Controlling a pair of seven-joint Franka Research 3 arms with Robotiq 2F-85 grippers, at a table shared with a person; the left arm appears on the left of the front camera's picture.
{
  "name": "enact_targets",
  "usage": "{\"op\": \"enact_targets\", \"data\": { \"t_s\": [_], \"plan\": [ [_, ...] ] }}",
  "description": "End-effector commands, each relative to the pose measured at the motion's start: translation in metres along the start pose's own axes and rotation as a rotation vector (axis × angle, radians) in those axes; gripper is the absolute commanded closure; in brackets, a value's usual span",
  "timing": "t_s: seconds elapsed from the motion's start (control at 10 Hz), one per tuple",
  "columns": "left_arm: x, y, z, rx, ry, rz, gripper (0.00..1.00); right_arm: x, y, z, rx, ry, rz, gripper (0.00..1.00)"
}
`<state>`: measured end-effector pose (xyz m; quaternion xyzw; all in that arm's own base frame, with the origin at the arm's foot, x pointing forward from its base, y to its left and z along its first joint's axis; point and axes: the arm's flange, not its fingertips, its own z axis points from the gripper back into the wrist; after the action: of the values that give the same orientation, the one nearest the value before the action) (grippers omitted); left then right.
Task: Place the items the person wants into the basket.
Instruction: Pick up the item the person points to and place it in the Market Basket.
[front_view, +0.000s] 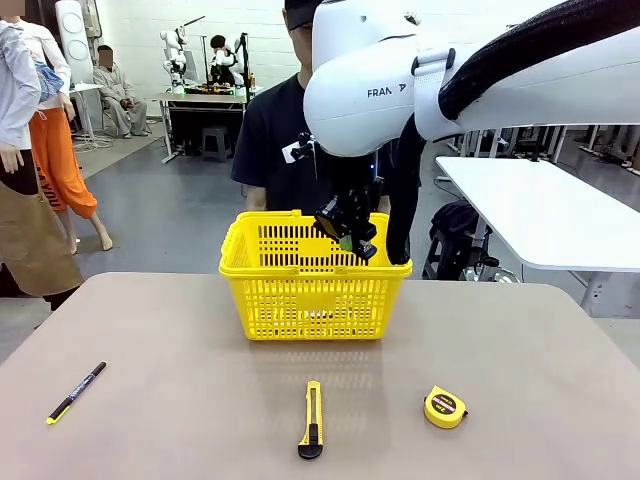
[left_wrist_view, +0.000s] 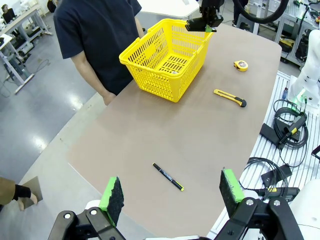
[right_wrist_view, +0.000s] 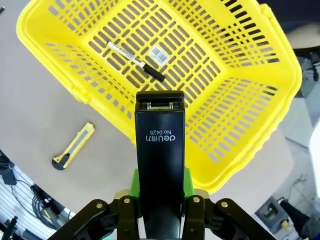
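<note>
- While the right gripper (right_wrist_view: 160, 196) hangs above the yellow basket (right_wrist_view: 280, 65), its green-padded fingers (right_wrist_view: 133, 182) are clamped on the rear end of the long black stapler (right_wrist_view: 160, 150). In the right wrist view the stapler runs from the bottom edge up to mid-frame.
- Just past the stapler's tip, in the upper left of that view, the white marker (right_wrist_view: 134, 61) with its black cap lies on the basket's latticed floor.
- At the bottom of the left wrist view, the left gripper (left_wrist_view: 171, 191) has its two pads (left_wrist_view: 112, 197) wide apart with nothing between them, high over the table (left_wrist_view: 150, 130).
- In the lower right of the front view, the round yellow-and-black tape measure (front_view: 445, 407) rests on the table, well apart from the basket.
- At lower centre lies the utility knife (front_view: 312, 420); at lower left, the slim black pen (front_view: 76, 392).
- At top centre, the person (front_view: 270, 140) in a dark T-shirt stands behind the basket.
</note>
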<state>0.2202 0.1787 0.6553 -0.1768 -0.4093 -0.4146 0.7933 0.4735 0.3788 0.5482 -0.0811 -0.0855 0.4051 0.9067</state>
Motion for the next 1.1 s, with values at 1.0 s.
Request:
{"op": "enact_targets", "data": {
  "t_s": [1.0],
  "plan": [
    [0.000, 0.001, 0.001, -0.005, -0.010, -0.007, 0.00, 0.056, -0.054, -0.011, 0.076, 0.015, 0.124, 0.64]
  ]
}}
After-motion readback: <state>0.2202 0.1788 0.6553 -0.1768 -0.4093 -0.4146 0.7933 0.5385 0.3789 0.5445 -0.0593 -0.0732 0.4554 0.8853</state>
